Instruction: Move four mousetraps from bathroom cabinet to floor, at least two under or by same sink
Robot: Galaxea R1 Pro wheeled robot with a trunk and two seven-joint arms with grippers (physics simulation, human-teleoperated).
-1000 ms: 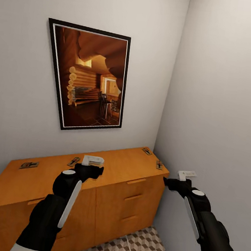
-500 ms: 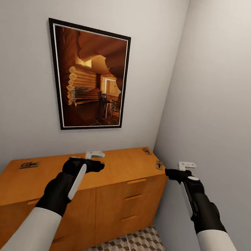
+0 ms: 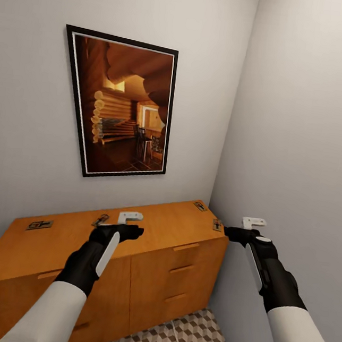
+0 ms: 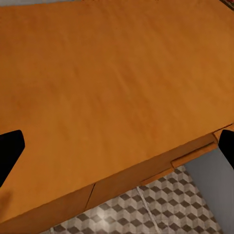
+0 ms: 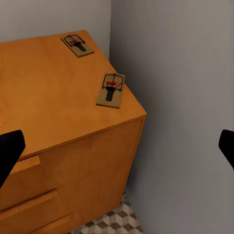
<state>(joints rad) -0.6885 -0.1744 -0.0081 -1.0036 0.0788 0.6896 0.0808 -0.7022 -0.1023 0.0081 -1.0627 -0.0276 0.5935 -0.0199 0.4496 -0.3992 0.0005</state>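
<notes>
Corner cabinet top carries four mousetraps; both arms have extended forward, left gripper and right gripper released, empty, pre-grasp.

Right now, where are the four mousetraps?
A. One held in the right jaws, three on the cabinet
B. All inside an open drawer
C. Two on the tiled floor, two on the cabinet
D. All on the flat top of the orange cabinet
D. The head view shows four mousetraps lying on the top of the cabinet; both grippers' jaws stand open and hold nothing.
</notes>
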